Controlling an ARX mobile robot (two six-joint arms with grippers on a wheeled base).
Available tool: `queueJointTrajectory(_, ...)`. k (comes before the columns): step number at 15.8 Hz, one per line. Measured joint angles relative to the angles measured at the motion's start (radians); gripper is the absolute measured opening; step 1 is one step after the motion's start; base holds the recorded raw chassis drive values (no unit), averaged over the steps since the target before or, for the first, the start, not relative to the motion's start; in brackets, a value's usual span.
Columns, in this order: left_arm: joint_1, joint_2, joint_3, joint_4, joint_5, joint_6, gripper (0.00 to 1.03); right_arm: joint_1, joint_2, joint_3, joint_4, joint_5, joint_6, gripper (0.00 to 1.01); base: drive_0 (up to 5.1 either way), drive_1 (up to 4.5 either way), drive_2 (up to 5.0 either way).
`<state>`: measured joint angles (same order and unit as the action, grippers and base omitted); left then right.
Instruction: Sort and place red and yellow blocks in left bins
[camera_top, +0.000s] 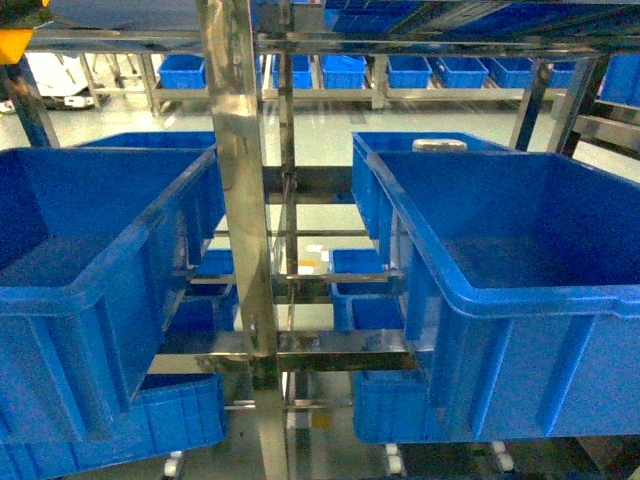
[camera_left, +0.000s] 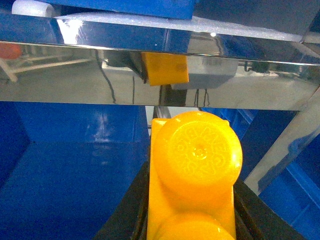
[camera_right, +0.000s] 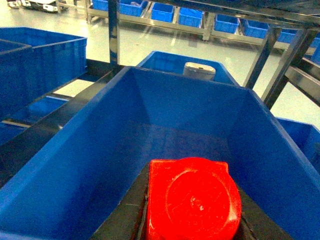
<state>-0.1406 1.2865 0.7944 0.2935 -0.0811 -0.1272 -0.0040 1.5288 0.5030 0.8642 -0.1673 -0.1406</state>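
Left gripper: black jaws closed against both long sides of the yellow brick, which stands studs toward the wrist camera, two round studs showing. It hangs over the blue floor of a left bin, below a polished steel shelf rail that mirrors the brick's top end.

Right gripper: black jaws pressed to either side of the red cube, single round stud facing the camera. It is held just short of a deep blue crate, outside the line of its rim; the crate floor beyond is bare blue plastic.

Head view: part of the yellow brick is in sight at the top left corner. Two large blue crates sit on the steel rack, the left crate at the left edge and the right crate at the right edge, a steel upright between them. A second blue crate stands behind each.

Pale round object: rests at the far rim of the crate behind the right one; what it is cannot be told.

More blue bins line shelving across the floor at the back.
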Motion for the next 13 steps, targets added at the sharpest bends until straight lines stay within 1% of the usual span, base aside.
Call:
queueJointTrajectory(1,0.000,0.000,0.000,0.000,0.000,0.000,0.27,-0.012,0.056,0.058,-0.027,-0.010,-0.002,0.27,0.0,0.00,0.0)
queueJointTrajectory(2,0.000,0.000,0.000,0.000,0.000,0.000,0.27,-0.013,0.083,0.089,-0.040,-0.016,-0.003,0.27,0.0,0.00,0.0)
queueJointTrajectory(4,0.000,0.000,0.000,0.000,0.000,0.000,0.27,-0.023,0.171,0.206,-0.070,-0.031,-0.010,0.27,0.0,0.00,0.0)
queueJointTrajectory(7,0.000,0.000,0.000,0.000,0.000,0.000,0.27,-0.040,0.359,0.407,-0.224,-0.058,0.009,0.27,0.0,0.00,0.0)
queueJointTrajectory(8,0.000,0.000,0.000,0.000,0.000,0.000,0.27,-0.043,0.435,0.467,-0.264,-0.070,0.010,0.27,0.0,0.00,0.0)
queueJointTrajectory(9,0.000,0.000,0.000,0.000,0.000,0.000,0.27,-0.043,0.483,0.497,-0.270,-0.073,0.003,0.27,0.0,0.00,0.0)
queueJointTrajectory(10,0.000,0.000,0.000,0.000,0.000,0.000,0.27,-0.042,0.526,0.527,-0.290,-0.087,0.002,0.27,0.0,0.00,0.0)
queueJointTrajectory(11,0.000,0.000,0.000,0.000,-0.001,0.000,0.27,-0.042,0.558,0.549,-0.302,-0.117,-0.010,0.27,0.0,0.00,0.0)
queueJointTrajectory(13,0.000,0.000,0.000,0.000,0.000,0.000,0.27,-0.041,0.580,0.578,-0.340,-0.133,-0.019,0.27,0.0,0.00,0.0)
